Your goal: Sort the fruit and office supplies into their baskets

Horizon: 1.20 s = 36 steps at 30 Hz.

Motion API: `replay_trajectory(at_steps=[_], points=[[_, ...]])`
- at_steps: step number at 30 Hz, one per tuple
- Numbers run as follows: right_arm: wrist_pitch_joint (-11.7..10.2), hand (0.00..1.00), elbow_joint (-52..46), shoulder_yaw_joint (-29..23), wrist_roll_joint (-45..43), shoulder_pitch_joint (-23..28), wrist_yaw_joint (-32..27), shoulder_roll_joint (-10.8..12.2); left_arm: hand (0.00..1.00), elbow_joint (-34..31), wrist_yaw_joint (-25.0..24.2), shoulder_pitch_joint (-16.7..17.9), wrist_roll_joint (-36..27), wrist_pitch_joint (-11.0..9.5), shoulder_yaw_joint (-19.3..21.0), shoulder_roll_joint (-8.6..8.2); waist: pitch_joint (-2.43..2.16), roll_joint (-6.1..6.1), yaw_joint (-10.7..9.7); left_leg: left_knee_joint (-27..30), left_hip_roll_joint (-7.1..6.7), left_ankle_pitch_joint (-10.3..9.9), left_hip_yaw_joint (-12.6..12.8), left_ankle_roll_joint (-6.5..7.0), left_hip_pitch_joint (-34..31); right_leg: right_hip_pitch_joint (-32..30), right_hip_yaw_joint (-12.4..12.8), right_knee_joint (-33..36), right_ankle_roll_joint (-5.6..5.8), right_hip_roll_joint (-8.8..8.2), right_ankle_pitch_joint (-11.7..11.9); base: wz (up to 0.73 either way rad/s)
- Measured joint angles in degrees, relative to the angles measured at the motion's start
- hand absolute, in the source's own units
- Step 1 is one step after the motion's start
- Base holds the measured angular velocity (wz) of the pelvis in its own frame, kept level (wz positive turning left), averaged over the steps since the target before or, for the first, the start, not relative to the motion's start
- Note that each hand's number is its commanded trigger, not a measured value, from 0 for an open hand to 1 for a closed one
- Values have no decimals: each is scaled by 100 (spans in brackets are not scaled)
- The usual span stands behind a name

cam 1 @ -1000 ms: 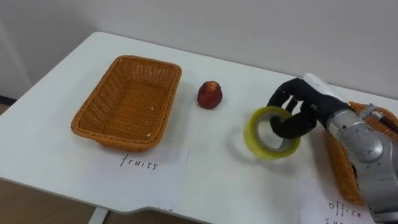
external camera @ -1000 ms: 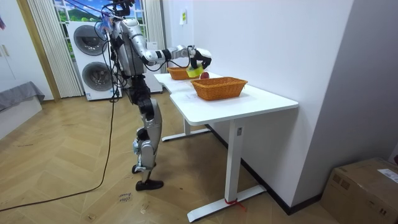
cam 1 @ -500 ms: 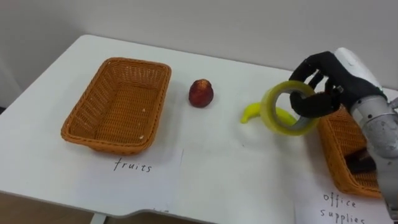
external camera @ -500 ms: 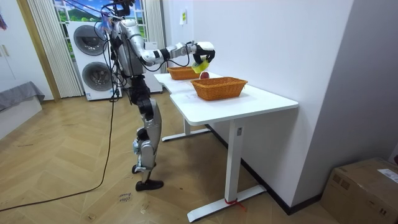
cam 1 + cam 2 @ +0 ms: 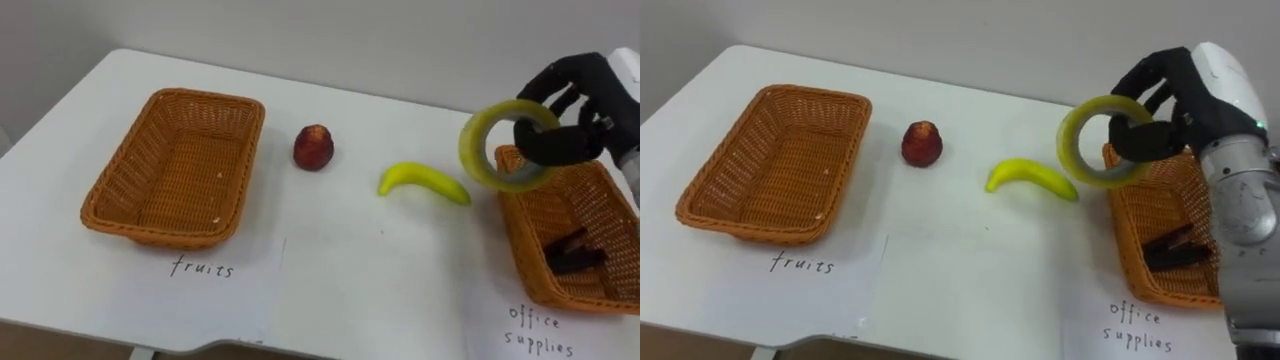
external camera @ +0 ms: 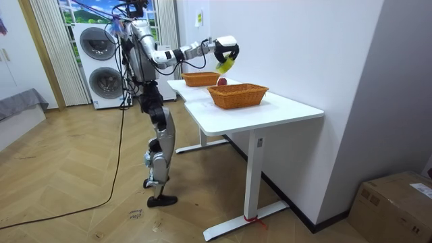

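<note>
Yellow-green tape roll (image 5: 507, 145) hangs in the air, clear of the desk (image 5: 340, 265), and I see it over the far left corner of the right-hand wicker basket (image 5: 517, 235). My right hand (image 5: 588, 108) pinches it: the thumb passes through the ring's hole and the dark fingers (image 5: 560, 82) curl over its upper outer edge, so the roll stands on edge with its opening turned toward the head camera. Inside that basket lie a couple of dark, slim items (image 5: 572, 252); I cannot tell what they are. A handwritten paper label (image 5: 540, 330) sits on the desk just near of this basket.

Left of the roll, a banana (image 5: 423, 182) lies on the white top, just beside the basket's left wall but apart from it. Further left sits a red fruit (image 5: 313, 147), alone, between the banana and the second wicker basket (image 5: 180, 170) at the left end. Another paper label (image 5: 205, 268) lies just near of that one.

From the room view, the robot stands upright at the desk's end on the room view's left, right arm stretched out over the top with the roll (image 6: 226, 64) held high above the baskets. Two stacked washing machines (image 6: 101, 61) stand behind it.
</note>
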Motion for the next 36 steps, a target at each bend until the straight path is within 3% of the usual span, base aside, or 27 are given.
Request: replay_trajectory(at_steps=[18,36], points=[[-10,100,653,-71,-8,11,-57,-442,0,3,-47,67,7,-4,122,14,7,-33,-266,-59,126,-38,336,-72,81,-89,339,0,-89,167,58,-10],[114,100,1249,-67,-188,107,70,-445,0,37,-143,106,1,6,97,26,-2,-13,-342,-59,182,-38,454,-76,113,-136,448,7,-102,186,68,-3]])
